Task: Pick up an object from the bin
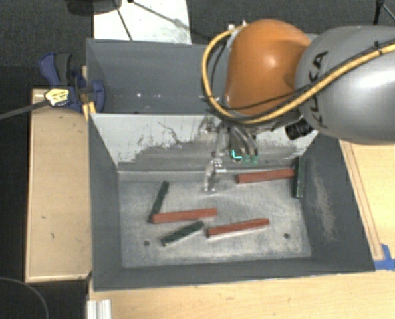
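Grey metal bin (108, 198) before us: we see the hand (215, 177) low at the back of the floor, just left of a red-brown stick (267, 175) lying along the back wall. Whether the hand is released or clenched we cannot tell. A dark green stick (297, 178) lies at that stick's right end. A longer red-brown bar (184, 215) lies nearer the front.

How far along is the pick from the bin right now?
Nothing is lifted yet: the red and green sticks lie in the bin. The hand is low near the back wall, beside a red stick. Left: grasp one and lift it out.
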You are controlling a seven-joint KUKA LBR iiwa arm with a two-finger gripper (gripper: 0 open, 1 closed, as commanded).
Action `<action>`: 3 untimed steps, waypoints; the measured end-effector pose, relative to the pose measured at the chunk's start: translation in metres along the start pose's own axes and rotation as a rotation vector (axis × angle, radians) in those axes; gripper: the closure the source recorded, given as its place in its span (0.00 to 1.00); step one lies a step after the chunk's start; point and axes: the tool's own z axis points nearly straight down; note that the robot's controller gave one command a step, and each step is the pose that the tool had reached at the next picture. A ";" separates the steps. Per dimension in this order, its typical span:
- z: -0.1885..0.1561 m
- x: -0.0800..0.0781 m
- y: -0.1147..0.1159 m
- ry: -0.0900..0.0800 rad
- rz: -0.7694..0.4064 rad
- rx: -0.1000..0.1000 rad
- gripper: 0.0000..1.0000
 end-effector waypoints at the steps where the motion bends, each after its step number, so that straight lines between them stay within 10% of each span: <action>1: -0.005 -0.002 -0.001 -0.008 0.003 -0.001 0.00; 2: 0.049 0.018 -0.003 -0.012 0.043 -0.002 0.00; 3: 0.147 0.015 0.002 -0.017 0.026 -0.003 1.00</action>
